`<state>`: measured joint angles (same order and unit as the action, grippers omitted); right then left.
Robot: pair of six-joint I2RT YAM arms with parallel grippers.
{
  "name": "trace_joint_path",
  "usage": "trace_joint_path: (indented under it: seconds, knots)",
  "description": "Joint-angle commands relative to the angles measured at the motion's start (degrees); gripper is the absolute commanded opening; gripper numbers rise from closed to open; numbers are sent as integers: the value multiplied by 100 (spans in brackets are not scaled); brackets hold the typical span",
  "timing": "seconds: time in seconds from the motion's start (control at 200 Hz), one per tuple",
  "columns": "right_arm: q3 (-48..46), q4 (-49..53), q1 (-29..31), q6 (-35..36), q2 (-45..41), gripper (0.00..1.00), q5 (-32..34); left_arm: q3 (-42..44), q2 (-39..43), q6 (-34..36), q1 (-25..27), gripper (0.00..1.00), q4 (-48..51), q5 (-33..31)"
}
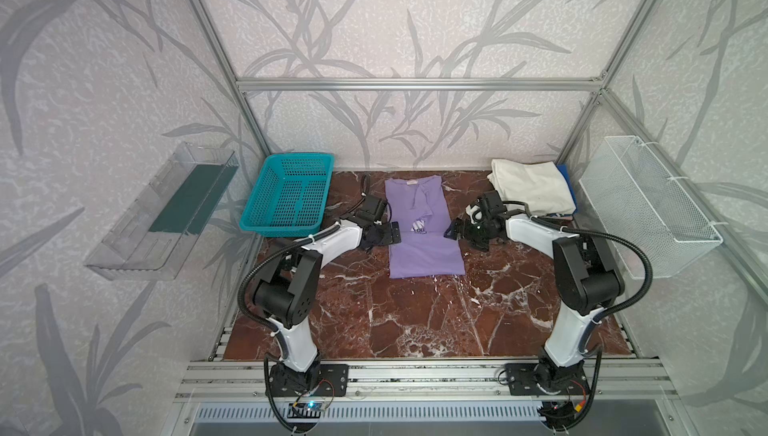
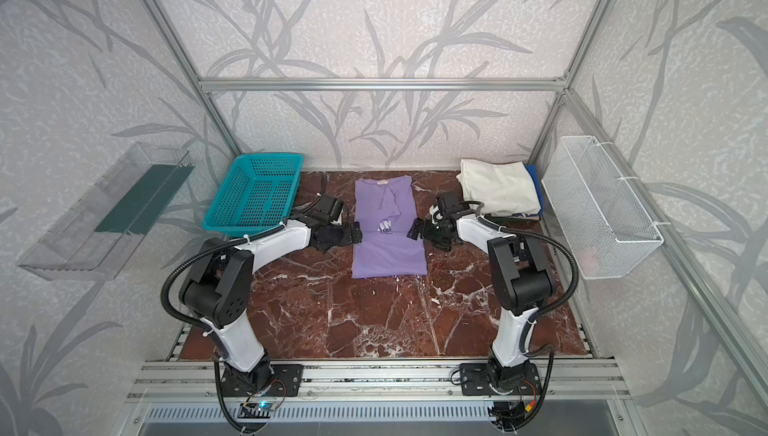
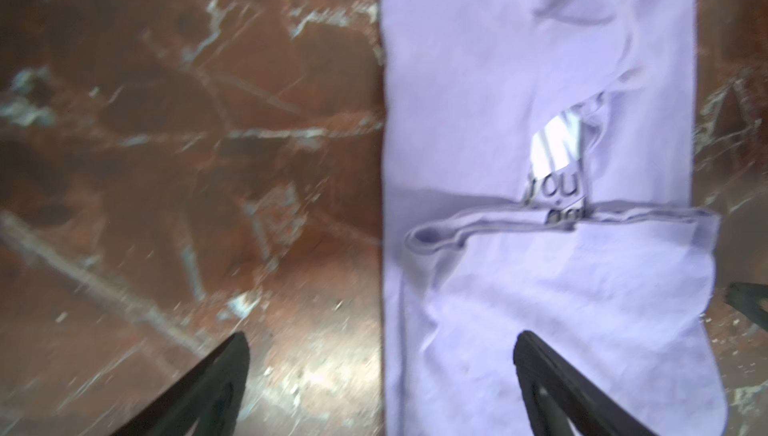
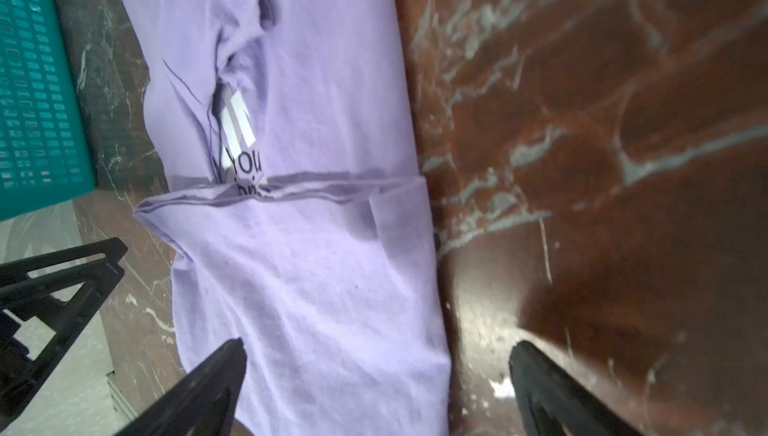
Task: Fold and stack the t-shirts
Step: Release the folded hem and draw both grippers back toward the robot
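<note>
A lavender-purple t-shirt (image 1: 424,255) (image 2: 388,257) lies flat in the middle of the marble table, its lower part folded up so the hem crosses the chest lettering (image 3: 557,163) (image 4: 243,155). My left gripper (image 1: 395,233) (image 2: 357,233) (image 3: 382,338) stands open over the shirt's left edge, with nothing held. My right gripper (image 1: 451,232) (image 2: 415,231) (image 4: 378,344) stands open over the shirt's right edge, also with nothing held. A folded cream-white t-shirt (image 1: 532,186) (image 2: 500,186) rests at the back right on top of a blue one (image 1: 566,176) (image 2: 534,178) that shows only its edge.
A teal lattice basket (image 1: 286,194) (image 2: 253,194) (image 4: 33,80) stands at the back left, close to my left arm. A white wire basket (image 1: 648,205) (image 2: 598,205) hangs on the right wall. A clear tray (image 1: 162,209) hangs on the left wall.
</note>
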<state>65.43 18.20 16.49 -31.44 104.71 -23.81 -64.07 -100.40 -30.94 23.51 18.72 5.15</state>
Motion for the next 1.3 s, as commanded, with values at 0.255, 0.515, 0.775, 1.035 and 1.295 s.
trace_joint_path:
  seconds: [0.255,0.515,0.775,1.035,1.295]
  knots:
    - [-1544,-223,-41,-231,-1455,99,-268,1381,1716,-132,41,99,-278,631]
    - [-2493,-459,-41,-631,-2208,99,-546,2372,2596,-565,244,98,-581,950]
    - [-3093,-863,-41,-1018,-2578,97,-572,3042,2896,-1023,543,97,-865,858]
    - [-3278,-1309,-31,-1184,-2368,85,-833,3287,2748,-1186,800,96,-1096,875]
    - [-3423,-1629,-32,-1294,-2171,75,-861,3340,2344,-1272,928,94,-1406,1035]
